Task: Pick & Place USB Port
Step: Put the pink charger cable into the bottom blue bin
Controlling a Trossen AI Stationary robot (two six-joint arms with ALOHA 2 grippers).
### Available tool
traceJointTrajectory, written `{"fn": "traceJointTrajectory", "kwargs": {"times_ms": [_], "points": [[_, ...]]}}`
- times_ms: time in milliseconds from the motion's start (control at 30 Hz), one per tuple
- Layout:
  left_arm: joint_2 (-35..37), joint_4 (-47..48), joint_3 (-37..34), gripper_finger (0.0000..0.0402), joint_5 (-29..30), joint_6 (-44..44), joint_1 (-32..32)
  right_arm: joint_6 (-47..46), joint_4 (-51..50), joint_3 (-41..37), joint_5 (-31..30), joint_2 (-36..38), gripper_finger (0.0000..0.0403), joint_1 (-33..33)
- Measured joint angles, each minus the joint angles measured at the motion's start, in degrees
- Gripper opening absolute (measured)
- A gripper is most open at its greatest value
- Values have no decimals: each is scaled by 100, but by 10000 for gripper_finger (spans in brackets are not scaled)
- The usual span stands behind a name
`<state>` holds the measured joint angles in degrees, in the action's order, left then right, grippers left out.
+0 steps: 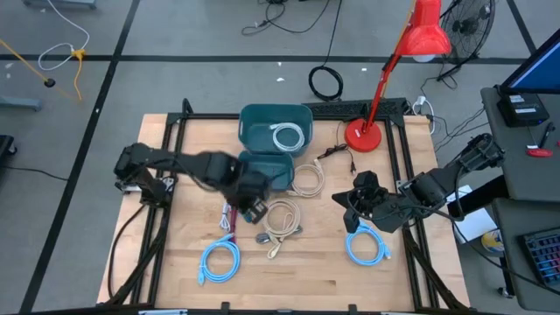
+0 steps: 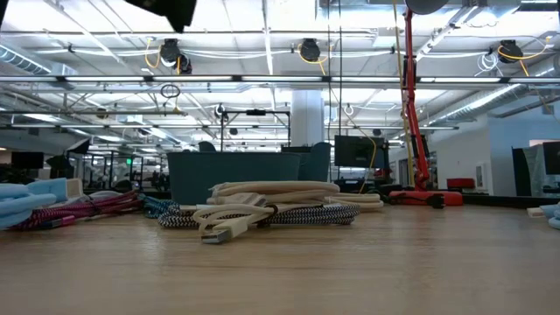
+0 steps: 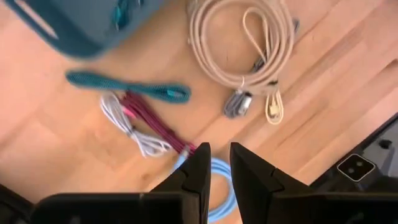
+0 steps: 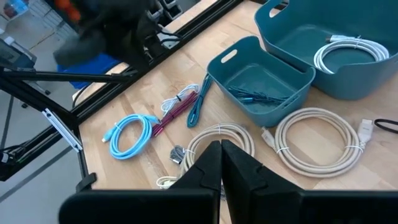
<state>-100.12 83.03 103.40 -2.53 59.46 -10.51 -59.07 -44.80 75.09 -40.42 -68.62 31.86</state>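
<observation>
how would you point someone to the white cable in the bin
Start at the red lamp at the table's far edge; beside it, toward the left arm, sit two teal bins. Take the larger, farther bin. The white cable lies coiled inside it, the only thing in that bin; the beige cables lie out on the wood and the smaller bin holds a teal cable.

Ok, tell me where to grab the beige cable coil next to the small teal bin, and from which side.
Grip the beige coil across its bundled strands at the tie wrap, coming straight down from above. It lies flat on the table, so only a top approach gets fingers either side of the loop. Avoid the side nearest the small bin, which probably leaves little room.
</observation>
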Motion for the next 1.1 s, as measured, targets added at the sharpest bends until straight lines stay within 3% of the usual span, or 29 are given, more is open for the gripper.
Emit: {"fn": "traceJointTrajectory", "kwargs": {"times_ms": [367,633,800,967,1100], "points": [[9,-855,-1865,63,-25,1302,-495,75,0,0,0,0,0,0],[7,-2355,-3181,68,-135,1763,-419,83,151,0,0,0,0,0],[7,-2624,-3611,117,-34,1872,-356,49,156,0,0,0,0,0],[7,-2694,-3628,193,69,1660,-292,41,257,0,0,0,0,0],[7,-2641,-3628,226,174,1599,-246,135,403,0,-2,0,0,0]]}}
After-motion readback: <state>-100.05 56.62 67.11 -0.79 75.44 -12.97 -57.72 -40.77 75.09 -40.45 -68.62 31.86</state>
